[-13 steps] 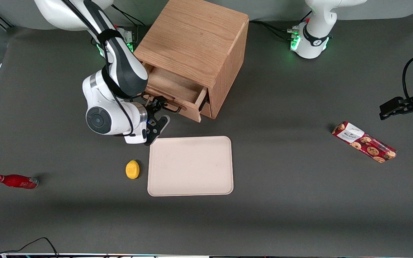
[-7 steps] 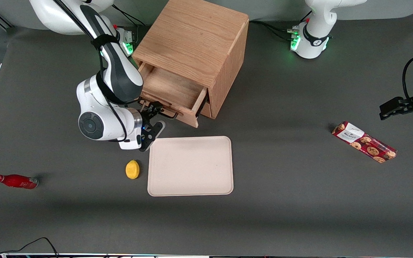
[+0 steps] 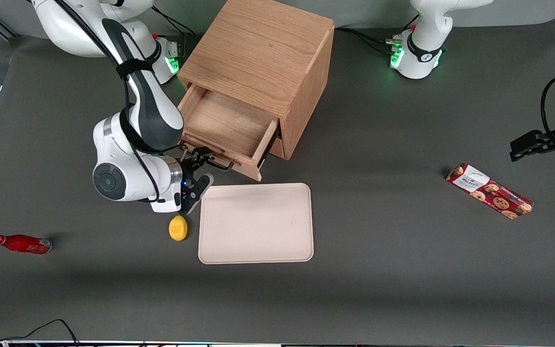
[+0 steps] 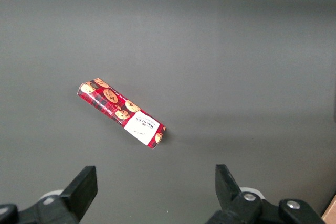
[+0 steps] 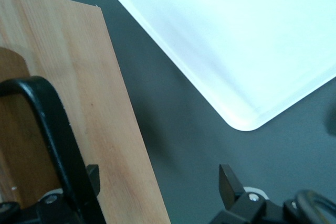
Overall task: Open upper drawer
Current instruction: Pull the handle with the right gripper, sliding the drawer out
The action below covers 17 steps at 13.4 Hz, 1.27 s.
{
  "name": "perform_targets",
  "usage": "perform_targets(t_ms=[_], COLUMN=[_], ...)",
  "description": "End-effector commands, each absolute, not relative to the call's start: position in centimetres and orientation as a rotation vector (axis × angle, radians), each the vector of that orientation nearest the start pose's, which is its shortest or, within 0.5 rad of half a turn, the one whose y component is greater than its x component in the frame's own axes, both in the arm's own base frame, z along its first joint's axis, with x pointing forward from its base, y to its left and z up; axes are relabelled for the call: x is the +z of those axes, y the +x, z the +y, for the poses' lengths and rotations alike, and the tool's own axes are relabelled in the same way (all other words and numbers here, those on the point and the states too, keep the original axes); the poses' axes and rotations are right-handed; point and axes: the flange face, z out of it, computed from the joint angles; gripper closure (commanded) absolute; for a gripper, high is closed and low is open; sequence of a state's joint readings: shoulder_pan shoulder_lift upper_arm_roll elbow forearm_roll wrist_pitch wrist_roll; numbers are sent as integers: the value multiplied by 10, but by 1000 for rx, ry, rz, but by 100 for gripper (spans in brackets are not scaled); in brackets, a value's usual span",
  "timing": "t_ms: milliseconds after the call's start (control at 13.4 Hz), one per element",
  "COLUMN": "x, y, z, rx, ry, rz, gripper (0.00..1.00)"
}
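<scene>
Your gripper (image 3: 199,164) sits at the black handle (image 3: 217,165) of the upper drawer (image 3: 224,127), well above the table and close to the pale tray (image 3: 256,223). In the wrist view the fingers (image 5: 231,182) stand apart, one on each side of the handle (image 5: 52,129) (whether they touch it is hard to say). The drawer juts well out of the wooden cabinet (image 3: 263,58), its bare inside showing. A yellow lemon (image 3: 178,228) lies beside the tray, nearer the front camera than the gripper.

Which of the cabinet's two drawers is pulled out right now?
The upper drawer: it sticks out from the cabinet with its bare wooden inside showing, and the gripper is at its black handle. The lower drawer beneath stays in.
</scene>
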State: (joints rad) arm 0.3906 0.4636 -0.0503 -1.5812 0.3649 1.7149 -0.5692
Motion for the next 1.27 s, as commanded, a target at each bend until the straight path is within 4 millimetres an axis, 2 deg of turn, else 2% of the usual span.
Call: perform_targets(t_ms=[0, 670, 1191], x=[352, 350, 344], y=[613, 636, 652], z=[241, 218, 193], rx=[373, 335, 302], ry=[-2539, -2538, -2523], rz=[-1094, -1075, -1088], gripper=[0, 0, 0])
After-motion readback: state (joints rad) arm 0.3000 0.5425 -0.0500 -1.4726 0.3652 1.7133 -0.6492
